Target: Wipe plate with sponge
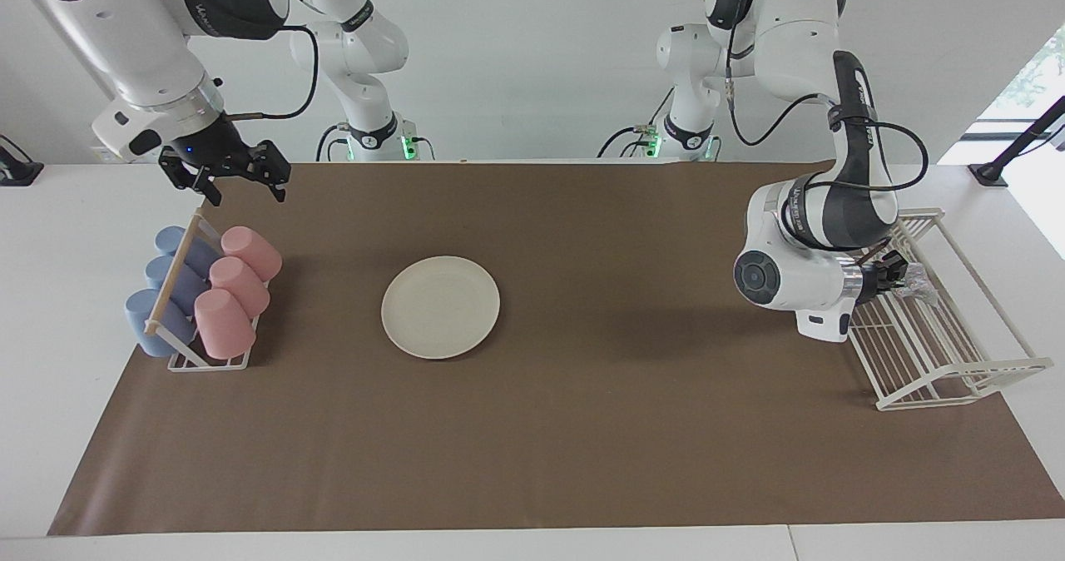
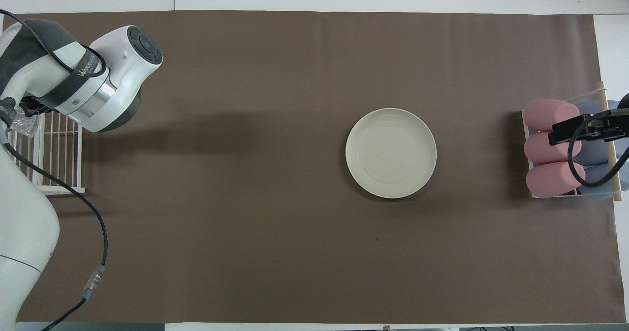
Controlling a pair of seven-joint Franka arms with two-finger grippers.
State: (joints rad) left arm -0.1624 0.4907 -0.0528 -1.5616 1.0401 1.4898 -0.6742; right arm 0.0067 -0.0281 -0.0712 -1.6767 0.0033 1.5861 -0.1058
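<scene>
The cream-white plate (image 1: 440, 306) lies on the brown mat, toward the right arm's end of the table; it also shows in the overhead view (image 2: 391, 152). My left gripper (image 1: 900, 276) is shut on the sponge (image 1: 918, 278), a small silvery-white wad, and holds it over the white wire rack. In the overhead view the sponge (image 2: 22, 124) shows beside the left arm's wrist; the gripper itself is partly hidden there. My right gripper (image 1: 240, 185) is open and empty, up in the air over the cup rack's end; it also shows in the overhead view (image 2: 582, 128).
A cup rack (image 1: 170, 274) with pink and blue cups stands at the right arm's end (image 2: 609, 139). A white wire rack (image 1: 957, 369) stands at the left arm's end (image 2: 54, 188). A brown mat (image 1: 582, 428) covers the table.
</scene>
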